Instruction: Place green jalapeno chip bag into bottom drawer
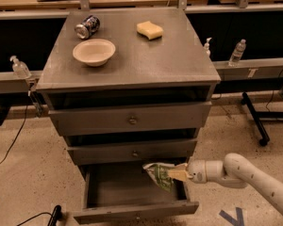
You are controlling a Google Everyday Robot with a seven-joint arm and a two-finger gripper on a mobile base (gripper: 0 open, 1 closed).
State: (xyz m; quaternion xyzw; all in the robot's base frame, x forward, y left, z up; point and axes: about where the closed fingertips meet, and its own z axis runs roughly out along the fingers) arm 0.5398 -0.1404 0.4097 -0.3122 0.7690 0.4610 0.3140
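The grey metal cabinet (132, 121) fills the middle of the view, with three drawers under its worktop (151, 62). The bottom drawer (132, 213) is pulled out, a shallow tray open from above. The robot's white arm (259, 180) reaches in from the right at drawer height. A pale bowl (94, 52) sits on the worktop. The green jalapeno chip bag (159, 174) hangs crumpled over the drawer's right rear part, just below the middle drawer's front. A yellow sponge (149, 29) and a toppled soda can (87, 26) lie behind the bowl. The claw (175, 174) is clamped on the bag's right edge.
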